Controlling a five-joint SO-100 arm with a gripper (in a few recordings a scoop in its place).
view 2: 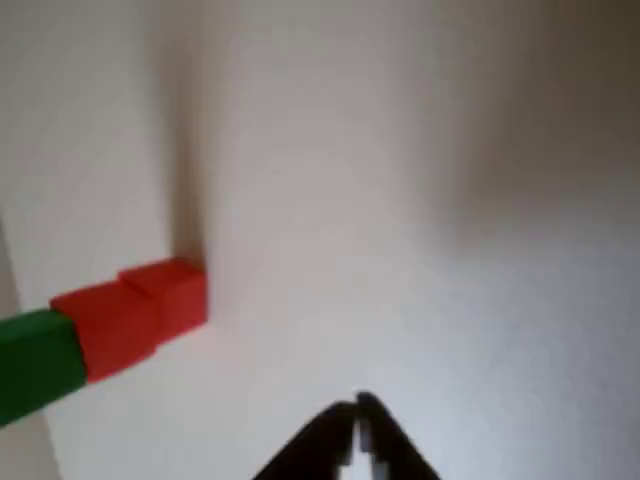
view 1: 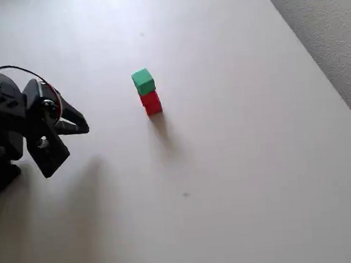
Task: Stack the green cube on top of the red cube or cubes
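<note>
The green cube sits atop the red cubes, one upright stack mid-tabletop, away from every edge. The gripper waits near the left edge, jaws pressed together, stack well off ahead of it.

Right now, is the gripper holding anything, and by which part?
Nothing is held. The gripper is shut and empty, apart from the stack: green cube atop the red cubes.
</note>
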